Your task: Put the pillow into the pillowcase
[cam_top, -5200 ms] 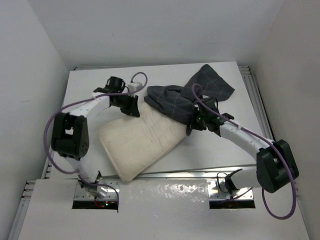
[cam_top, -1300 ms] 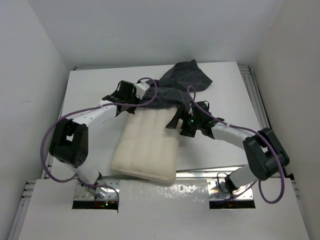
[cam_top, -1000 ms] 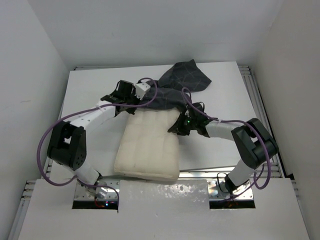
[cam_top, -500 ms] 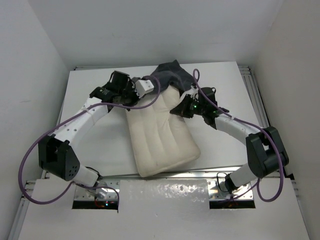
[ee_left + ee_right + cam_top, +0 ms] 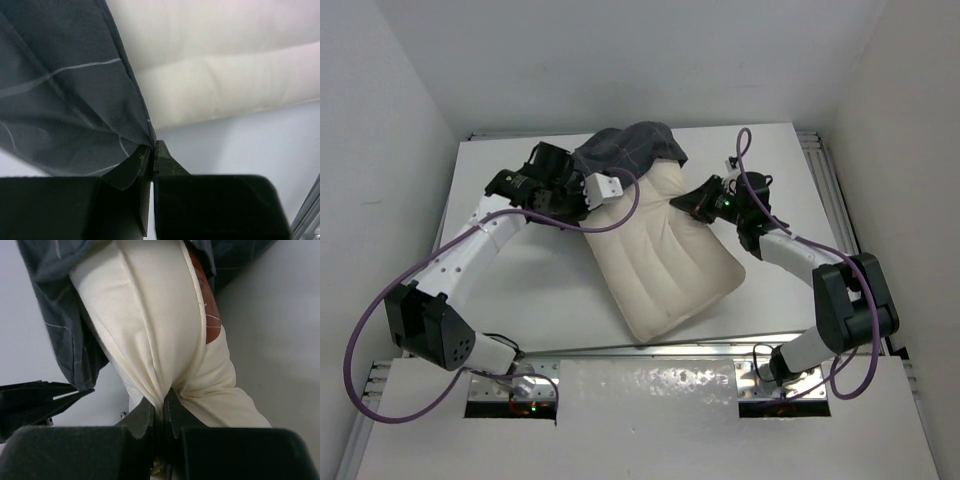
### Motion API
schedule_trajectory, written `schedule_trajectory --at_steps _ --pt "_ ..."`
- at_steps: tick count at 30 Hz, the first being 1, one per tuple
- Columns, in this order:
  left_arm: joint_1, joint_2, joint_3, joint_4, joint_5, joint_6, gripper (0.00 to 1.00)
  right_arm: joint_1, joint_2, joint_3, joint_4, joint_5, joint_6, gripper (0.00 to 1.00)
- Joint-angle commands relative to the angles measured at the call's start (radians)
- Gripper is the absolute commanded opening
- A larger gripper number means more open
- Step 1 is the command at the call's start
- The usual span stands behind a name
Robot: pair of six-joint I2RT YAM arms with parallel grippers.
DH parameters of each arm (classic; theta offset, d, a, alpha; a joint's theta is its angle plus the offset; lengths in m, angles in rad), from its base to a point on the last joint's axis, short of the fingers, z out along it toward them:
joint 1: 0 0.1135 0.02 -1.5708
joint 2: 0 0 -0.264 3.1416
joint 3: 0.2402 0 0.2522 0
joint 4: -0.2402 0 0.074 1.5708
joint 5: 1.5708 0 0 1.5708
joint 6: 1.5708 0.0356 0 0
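Observation:
The cream quilted pillow (image 5: 665, 255) lies slanted on the table, its far end inside the dark grey checked pillowcase (image 5: 625, 150). My left gripper (image 5: 582, 187) is shut on the pillowcase's edge; the left wrist view shows the hem (image 5: 131, 97) pinched between the jaws, with the pillow (image 5: 225, 60) beside it. My right gripper (image 5: 688, 202) is shut on a fold of the pillow's right edge (image 5: 150, 340). The right wrist view shows the pillowcase (image 5: 60, 315) wrapped around the pillow's far end and a brown-red print patch (image 5: 206, 315) on the pillow's side.
The white table (image 5: 510, 270) is walled on three sides by white panels. Metal rails (image 5: 825, 190) run along the right edge. Purple cables (image 5: 620, 205) loop from both arms over the work area.
Both arms moved toward the far side. The pillowcase was drawn further over the pillow's far end, and the pillow's near end swung to the right.

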Motion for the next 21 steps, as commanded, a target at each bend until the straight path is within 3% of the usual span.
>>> schedule_trajectory --at_steps 1,5,8,10,14,17,19,20,21 --pt "0.022 -0.046 -0.041 -0.009 -0.060 0.057 0.00 -0.029 -0.057 -0.015 0.204 -0.011 0.103 0.00" --pt "-0.060 -0.069 -0.139 0.032 -0.025 0.045 0.00 0.011 -0.028 -0.025 0.167 0.012 0.072 0.00" --pt "-0.169 -0.063 -0.209 0.051 -0.011 0.020 0.00 0.032 0.006 -0.058 0.254 0.010 0.133 0.00" --pt "-0.176 -0.059 -0.225 0.045 0.013 0.029 0.00 0.031 0.014 -0.062 0.296 0.019 0.155 0.00" --pt "-0.141 -0.066 -0.254 -0.007 -0.070 0.134 0.00 0.029 0.003 -0.011 0.221 0.009 0.095 0.00" --pt "-0.006 -0.071 -0.256 -0.044 -0.024 0.230 0.00 0.025 -0.020 -0.006 0.193 0.007 0.068 0.00" --pt "0.016 -0.074 -0.262 -0.060 -0.013 0.267 0.00 0.028 -0.023 0.009 0.138 0.007 0.028 0.00" --pt "0.011 -0.079 -0.271 -0.055 -0.010 0.269 0.02 0.029 -0.017 0.009 0.133 0.005 0.025 0.00" --pt "0.010 -0.085 -0.286 -0.043 0.025 0.249 0.15 0.041 -0.012 0.009 0.126 0.004 0.011 0.00"
